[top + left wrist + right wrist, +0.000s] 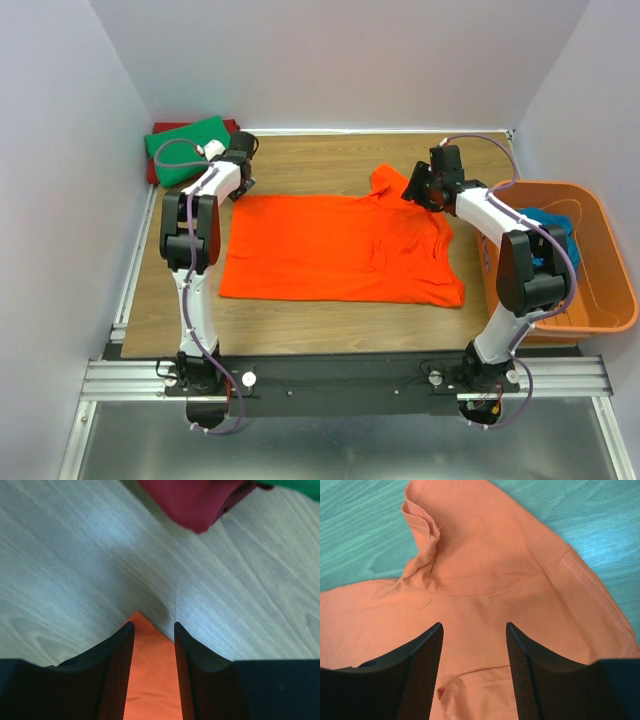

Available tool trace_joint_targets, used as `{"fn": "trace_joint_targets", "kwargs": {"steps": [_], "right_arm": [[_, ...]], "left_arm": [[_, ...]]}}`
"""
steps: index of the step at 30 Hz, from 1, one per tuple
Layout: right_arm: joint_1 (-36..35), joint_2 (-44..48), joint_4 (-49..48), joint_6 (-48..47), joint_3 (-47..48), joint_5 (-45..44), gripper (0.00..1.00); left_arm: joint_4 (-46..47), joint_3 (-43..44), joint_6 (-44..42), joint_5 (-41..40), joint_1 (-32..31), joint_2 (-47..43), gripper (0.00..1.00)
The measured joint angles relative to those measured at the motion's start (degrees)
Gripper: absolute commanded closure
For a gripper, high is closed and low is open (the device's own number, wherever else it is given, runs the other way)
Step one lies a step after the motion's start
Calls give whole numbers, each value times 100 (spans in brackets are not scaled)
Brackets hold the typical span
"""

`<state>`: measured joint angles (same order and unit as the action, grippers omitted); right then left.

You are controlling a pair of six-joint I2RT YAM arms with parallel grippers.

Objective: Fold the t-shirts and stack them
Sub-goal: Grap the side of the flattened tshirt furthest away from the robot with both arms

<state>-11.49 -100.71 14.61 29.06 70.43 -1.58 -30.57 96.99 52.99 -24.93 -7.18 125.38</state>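
The orange t-shirt (340,250) lies spread flat in the middle of the tabletop (330,160), with one sleeve turned up at its far right corner. The left tool (240,172) is low at the far left corner of this shirt. Its jaws are partly open, the cloth corner lies flat between them, and nothing is gripped. The right tool (412,188) hangs over the turned-up sleeve with its jaws apart and holds nothing. The green t-shirt (185,145) lies folded on the dark red t-shirt (152,172) in the far left corner. The teal blue t-shirt (550,225) is inside the basket (605,250) on the right.
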Motion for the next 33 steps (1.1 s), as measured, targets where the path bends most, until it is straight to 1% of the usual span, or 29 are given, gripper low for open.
{"fn": "trace_joint_targets", "kwargs": {"steps": [4,7,12,14,15,16,18,19,20,26,33], "right_arm": [[0,0,2,-9,0,2,40],[0,0,2,-13,2,2,40],[0,-24,4,-11,76,4,40],[0,-55,7,-9,138,4,40],[0,-92,7,-9,203,7,39],[0,-144,7,-9,271,7,39],[0,-258,4,-11,424,17,38],[0,-352,24,-24,535,28,36],[0,-450,24,-37,662,35,35],[70,-1408,7,-221,1655,59,35],[216,-2791,122,-363,3174,79,37]], "left_arm": [[-87,83,2,-44,22,42,55],[-118,83,4,-44,26,52,60],[-164,83,20,-72,26,131,64],[-186,83,20,-98,24,131,69],[-195,83,17,-111,24,133,71],[-205,83,17,-118,24,133,80],[-216,83,-4,-127,26,136,88],[-221,83,-4,-136,26,136,98],[-221,83,-9,-138,28,136,100],[-118,26,-138,-155,46,116,100],[-28,17,-369,-164,168,114,100]]}}
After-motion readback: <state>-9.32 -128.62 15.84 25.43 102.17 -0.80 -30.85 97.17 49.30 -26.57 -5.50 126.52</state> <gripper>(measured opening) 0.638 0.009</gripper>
